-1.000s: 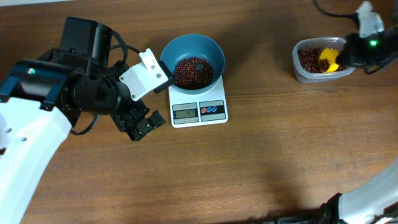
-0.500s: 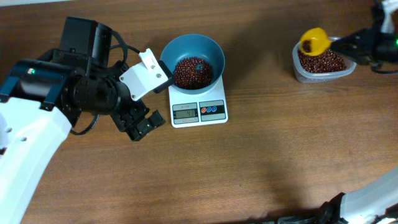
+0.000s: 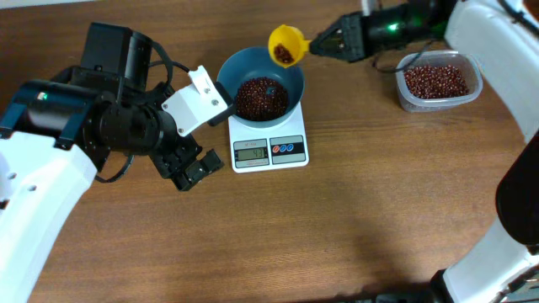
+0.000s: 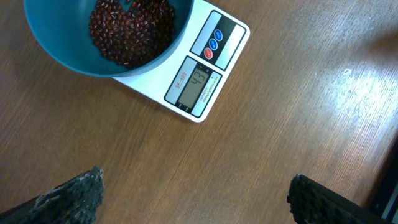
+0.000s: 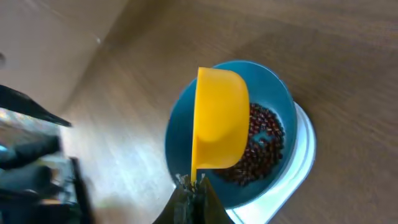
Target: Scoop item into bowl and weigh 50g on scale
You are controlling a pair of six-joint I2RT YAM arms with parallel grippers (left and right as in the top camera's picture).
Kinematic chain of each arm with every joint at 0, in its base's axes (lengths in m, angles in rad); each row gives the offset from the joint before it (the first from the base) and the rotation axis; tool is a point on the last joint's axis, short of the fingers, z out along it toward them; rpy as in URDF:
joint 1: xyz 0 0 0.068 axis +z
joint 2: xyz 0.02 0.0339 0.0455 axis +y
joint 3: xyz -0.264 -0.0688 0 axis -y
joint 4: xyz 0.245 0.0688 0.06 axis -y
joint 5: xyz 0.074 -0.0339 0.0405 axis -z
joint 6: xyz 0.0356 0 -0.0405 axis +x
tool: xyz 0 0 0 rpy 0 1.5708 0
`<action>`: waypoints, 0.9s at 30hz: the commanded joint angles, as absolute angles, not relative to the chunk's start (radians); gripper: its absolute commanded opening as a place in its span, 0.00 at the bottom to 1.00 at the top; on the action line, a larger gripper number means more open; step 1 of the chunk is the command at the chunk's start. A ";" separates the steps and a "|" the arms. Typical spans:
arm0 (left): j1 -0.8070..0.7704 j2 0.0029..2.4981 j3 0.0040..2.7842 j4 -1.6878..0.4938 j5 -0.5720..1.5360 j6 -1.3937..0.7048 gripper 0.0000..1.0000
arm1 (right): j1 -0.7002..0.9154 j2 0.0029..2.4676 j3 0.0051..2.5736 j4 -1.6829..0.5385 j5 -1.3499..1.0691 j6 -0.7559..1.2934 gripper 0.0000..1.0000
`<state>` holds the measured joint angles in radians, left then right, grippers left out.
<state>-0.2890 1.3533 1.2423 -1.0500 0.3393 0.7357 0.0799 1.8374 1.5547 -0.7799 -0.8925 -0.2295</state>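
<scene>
Overhead: yellow scoop [image 3: 286, 44] has travelled from the tub [image 3: 406, 91] to above the bowl [image 3: 229, 74] on the scale [image 3: 269, 151]; right gripper [image 3: 324, 44] pinches its handle. Left gripper [image 3: 195, 171] sits left of the scale. Left wrist: fingers [image 4: 74, 193] spread wide, beans [image 4: 130, 31] heaped in the bowl. Right wrist: scoop above the scale.

Brown wood table [image 3: 362, 219]; white scale [image 3: 269, 151] near centre; clear tub [image 3: 421, 104] right side, apparently resting flat.

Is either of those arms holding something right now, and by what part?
The right arm grips a yellow scoop by the end of its handle, jaws shut on it, above the bowl. The left arm has its jaws open, holding nothing.
</scene>
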 commanded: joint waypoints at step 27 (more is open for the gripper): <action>-0.292 1.357 1.259 -1.048 0.344 0.720 0.99 | 0.365 1.748 1.667 -0.850 -0.236 -0.389 0.04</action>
